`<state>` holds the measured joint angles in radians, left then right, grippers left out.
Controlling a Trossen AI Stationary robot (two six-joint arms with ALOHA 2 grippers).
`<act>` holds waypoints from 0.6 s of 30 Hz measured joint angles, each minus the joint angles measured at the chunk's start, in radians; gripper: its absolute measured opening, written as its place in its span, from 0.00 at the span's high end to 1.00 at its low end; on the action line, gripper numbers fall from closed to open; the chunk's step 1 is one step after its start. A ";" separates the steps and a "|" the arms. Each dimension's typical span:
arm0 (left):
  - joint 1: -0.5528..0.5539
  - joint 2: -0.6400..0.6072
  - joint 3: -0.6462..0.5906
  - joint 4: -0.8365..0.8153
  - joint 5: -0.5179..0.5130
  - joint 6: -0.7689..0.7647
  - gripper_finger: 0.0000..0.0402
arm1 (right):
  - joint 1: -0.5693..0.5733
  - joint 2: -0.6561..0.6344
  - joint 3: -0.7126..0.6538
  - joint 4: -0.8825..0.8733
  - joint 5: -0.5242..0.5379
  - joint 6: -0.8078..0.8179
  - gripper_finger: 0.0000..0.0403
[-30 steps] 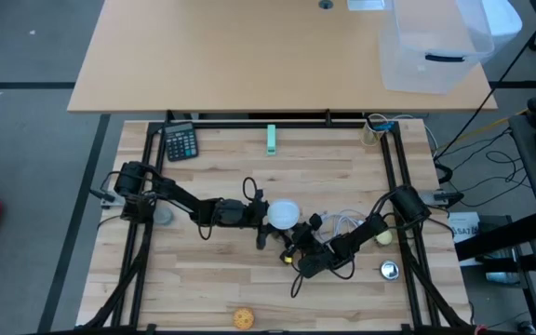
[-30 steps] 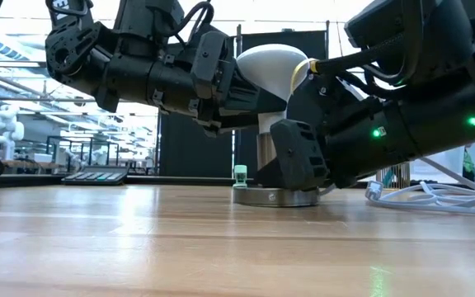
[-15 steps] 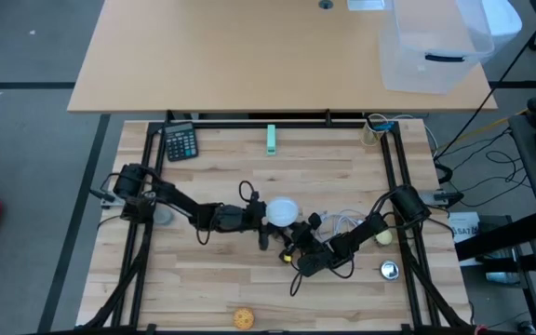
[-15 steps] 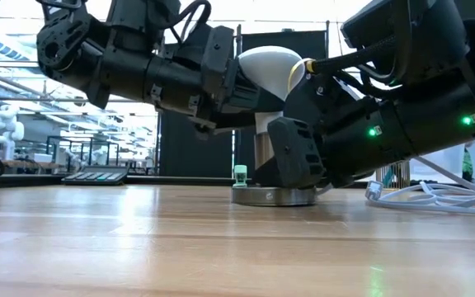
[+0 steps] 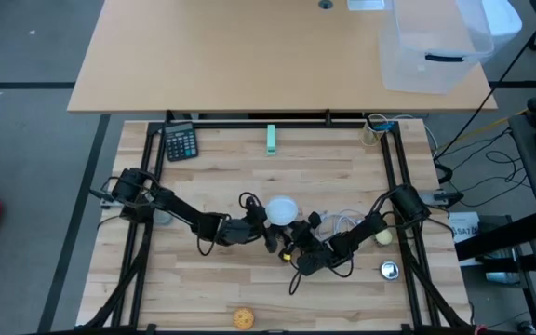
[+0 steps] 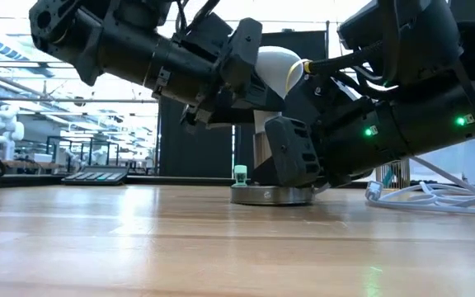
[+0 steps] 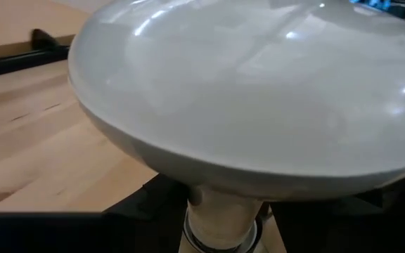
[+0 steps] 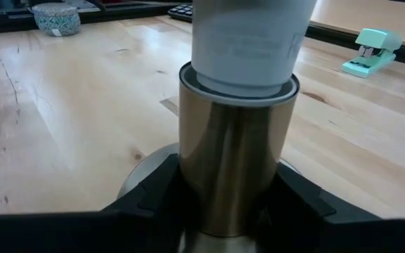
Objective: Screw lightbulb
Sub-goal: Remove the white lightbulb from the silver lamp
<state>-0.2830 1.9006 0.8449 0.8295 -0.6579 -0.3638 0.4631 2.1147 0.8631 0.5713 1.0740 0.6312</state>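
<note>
Left tool (image 5: 266,221) clamps the lightbulb (image 5: 282,210) globe; right tool (image 5: 298,247) clamps the brass socket (image 8: 235,151) at 5 o'clock. I'd twist gently, axis upright.

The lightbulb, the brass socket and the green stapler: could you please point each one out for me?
lightbulb (image 5: 282,210), high view, on top of its white globe.
brass socket (image 8: 234,151), right wrist view, on its cylindrical wall.
green stapler (image 5: 272,139), high view, on its body.
</note>
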 joint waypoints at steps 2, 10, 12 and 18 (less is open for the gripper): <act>-0.009 0.000 0.010 -0.013 -0.032 -0.018 0.55 | -0.001 0.000 0.000 0.004 0.001 0.000 0.62; -0.028 0.014 0.030 -0.043 -0.138 -0.112 0.55 | -0.007 0.000 0.001 0.007 -0.002 0.001 0.62; -0.032 0.032 0.041 -0.046 -0.171 -0.134 0.55 | -0.012 0.001 0.000 0.010 -0.005 0.001 0.62; -0.041 0.108 0.123 -0.049 -0.264 -0.132 0.55 | -0.012 0.002 -0.003 -0.002 0.014 0.018 0.62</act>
<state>-0.3240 2.0088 0.9679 0.7802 -0.9219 -0.4957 0.4507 2.1162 0.8601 0.5698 1.0884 0.6489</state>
